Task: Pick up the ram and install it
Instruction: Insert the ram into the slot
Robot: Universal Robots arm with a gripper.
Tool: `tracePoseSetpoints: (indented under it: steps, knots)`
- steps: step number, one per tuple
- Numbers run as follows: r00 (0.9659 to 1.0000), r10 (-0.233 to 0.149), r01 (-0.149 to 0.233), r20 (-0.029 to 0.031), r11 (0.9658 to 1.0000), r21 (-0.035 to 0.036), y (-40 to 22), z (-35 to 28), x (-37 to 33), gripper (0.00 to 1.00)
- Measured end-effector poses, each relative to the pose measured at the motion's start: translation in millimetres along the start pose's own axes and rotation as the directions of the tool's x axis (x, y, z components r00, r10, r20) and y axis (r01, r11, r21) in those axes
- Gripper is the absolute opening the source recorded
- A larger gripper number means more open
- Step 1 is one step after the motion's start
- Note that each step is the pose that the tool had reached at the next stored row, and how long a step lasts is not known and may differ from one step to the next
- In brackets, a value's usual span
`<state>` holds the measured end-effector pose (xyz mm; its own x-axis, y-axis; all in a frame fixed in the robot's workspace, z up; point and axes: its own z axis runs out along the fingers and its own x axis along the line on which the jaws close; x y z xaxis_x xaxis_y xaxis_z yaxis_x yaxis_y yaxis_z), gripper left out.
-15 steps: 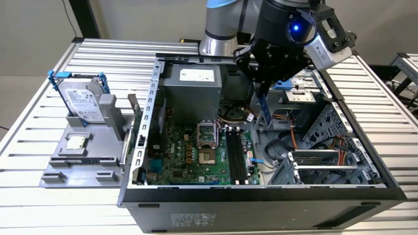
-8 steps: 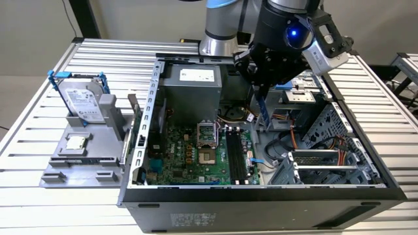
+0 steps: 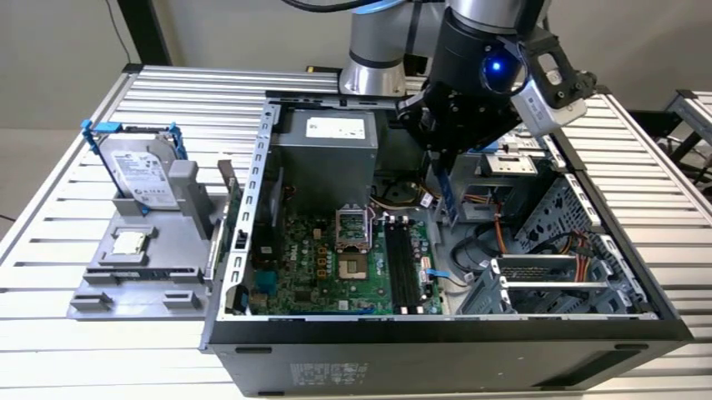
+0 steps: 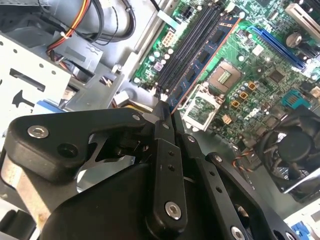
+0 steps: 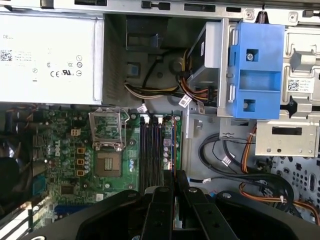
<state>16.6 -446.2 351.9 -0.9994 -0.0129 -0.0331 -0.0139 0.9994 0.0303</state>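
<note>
A: What do the jaws hold?

B: The gripper (image 4: 167, 116) has its black metal fingers (image 5: 161, 210) pinched narrow on the ram (image 4: 202, 57), a thin green-blue stick edged in orange, with dark chips along its face.

A: Where is the stick, and which way does it run?

B: It stands on edge above the slots (image 5: 151, 150), inside the open case (image 3: 445, 329). Its long axis runs parallel to them, its middle in the jaws and an end reaching out on either side. In the exterior view the ram (image 3: 442, 187) hangs nearly upright under the gripper (image 3: 443, 154). It does not touch a slot.

A: How many slots?

B: Four long black ones, side by side, near the board's edge by the drive bays.

A: And around them?

B: The green motherboard (image 5: 60, 160), studded with small parts, carries one square socket (image 5: 109, 162) with a shiny metal frame. A grey steel power supply (image 5: 47, 55) sits at the case's far end, beside one blue plastic bracket (image 5: 257, 70). Outside the case, on the ribbed metal worktop (image 3: 67, 200), one silver hard drive (image 3: 142, 171) stands in a grey holder (image 3: 145, 267).
</note>
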Motion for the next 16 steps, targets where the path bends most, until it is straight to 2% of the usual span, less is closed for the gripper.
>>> tracePoseSetpoints:
  steps: [16]
  knots:
    - [0.9999,0.014,-0.014,0.0019,0.9999,-0.0015,-0.3,12.6,0.4,0.00]
